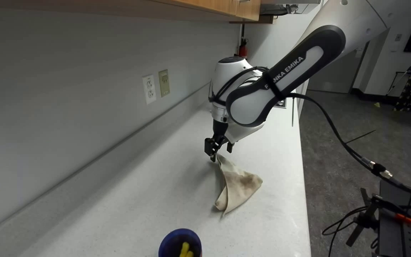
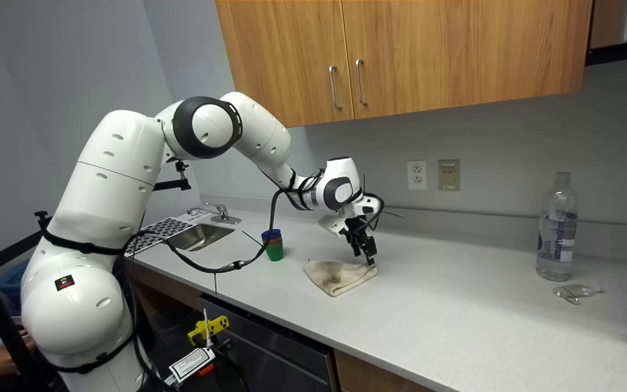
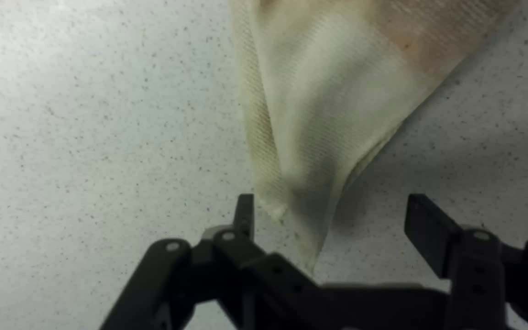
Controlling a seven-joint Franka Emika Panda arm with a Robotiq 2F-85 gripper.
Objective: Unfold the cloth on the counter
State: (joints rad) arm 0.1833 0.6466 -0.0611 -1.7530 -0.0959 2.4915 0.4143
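Glossy white with round, black-banded joints, the robot arm (image 2: 115, 179) stands nearest the camera in an exterior view and reaches over the long, pale grey counter (image 2: 411, 326), which looks smooth from outside but shows fine dark specks in the wrist view. Above hangs a honey-brown cabinet (image 2: 411, 54) of grained wood. Only an exterior view shows the rectangular stainless steel sink (image 2: 213, 232) and, well apart from it, a tall, clear plastic bottle (image 2: 557, 228) labelled smartwater.

Folded on the counter lies the beige, ribbed fabric cloth (image 3: 332, 101) stained brown, one corner reaching towards the black, jointed gripper (image 3: 330, 208). It forms a rough triangle in an exterior view; in the wrist view a second layer edges out along one side. The gripper's two fingers stand wide apart, grasping nothing, with the cloth's narrow tip between them in the wrist view; whether one finger touches it cannot be told. Dark linkage covers the bottom of that view.

Between sink and cloth sits a stack of tapered cups (image 2: 273, 245), blue over red over green; in an exterior view its round blue mouth shows from above, a bright yellow object (image 1: 184, 249) inside. Near the bottle rests a small clear object (image 2: 575, 292), too indistinct to name.
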